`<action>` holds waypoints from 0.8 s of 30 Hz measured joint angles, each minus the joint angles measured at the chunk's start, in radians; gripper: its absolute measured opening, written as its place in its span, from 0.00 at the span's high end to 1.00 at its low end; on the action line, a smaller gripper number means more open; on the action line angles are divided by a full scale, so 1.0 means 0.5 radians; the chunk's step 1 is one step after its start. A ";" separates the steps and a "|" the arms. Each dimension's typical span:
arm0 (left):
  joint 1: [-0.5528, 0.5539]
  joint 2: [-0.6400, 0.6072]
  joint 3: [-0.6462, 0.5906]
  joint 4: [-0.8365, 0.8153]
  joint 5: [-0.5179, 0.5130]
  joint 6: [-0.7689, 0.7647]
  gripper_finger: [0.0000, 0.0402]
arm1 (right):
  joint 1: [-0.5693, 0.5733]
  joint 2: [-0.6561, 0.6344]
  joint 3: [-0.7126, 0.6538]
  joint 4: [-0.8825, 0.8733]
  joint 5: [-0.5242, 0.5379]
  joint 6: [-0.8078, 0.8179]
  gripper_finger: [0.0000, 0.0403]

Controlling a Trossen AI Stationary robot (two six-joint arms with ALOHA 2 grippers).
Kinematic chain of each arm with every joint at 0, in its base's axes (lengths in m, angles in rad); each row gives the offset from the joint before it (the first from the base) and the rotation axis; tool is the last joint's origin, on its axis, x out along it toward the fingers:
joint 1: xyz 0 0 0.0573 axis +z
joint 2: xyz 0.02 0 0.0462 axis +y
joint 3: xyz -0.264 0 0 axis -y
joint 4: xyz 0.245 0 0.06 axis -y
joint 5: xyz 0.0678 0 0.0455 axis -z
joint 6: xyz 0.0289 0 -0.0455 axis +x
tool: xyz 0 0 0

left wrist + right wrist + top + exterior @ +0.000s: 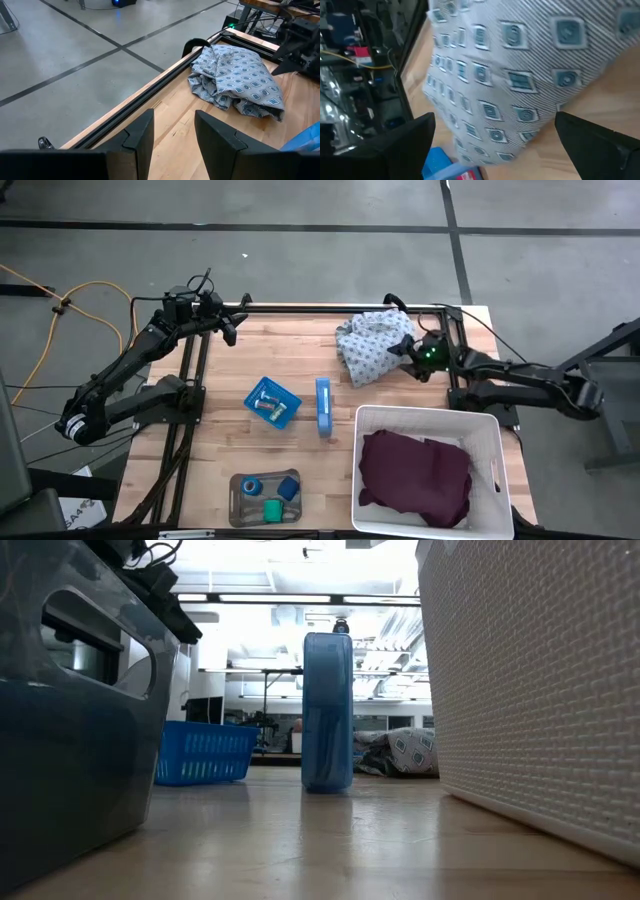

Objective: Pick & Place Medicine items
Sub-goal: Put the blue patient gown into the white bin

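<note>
Left claw [230,327] upper left of high view, above bare tabletop [290,355], fingers parted with narrow gap, holding nothing. Right claw [408,348] upper right, spread wide against patterned cloth [372,345]. Grey tray [240,512] at bottom holds blue roll [251,487], green roll [271,508], blue block [288,488]. Small items in blue basket [272,402], centre. White bin [430,420], maroon cloth [415,475] lower right.
</note>
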 joint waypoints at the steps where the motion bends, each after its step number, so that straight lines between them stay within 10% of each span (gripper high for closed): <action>1: 0.000 0.000 0.000 0.000 0.000 0.000 0.66 | 0.029 0.000 -0.033 0.043 0.024 0.047 0.01; 24: 0.000 0.000 0.000 0.001 0.000 0.000 0.66 | 0.277 0.001 -0.110 0.063 0.271 0.053 0.01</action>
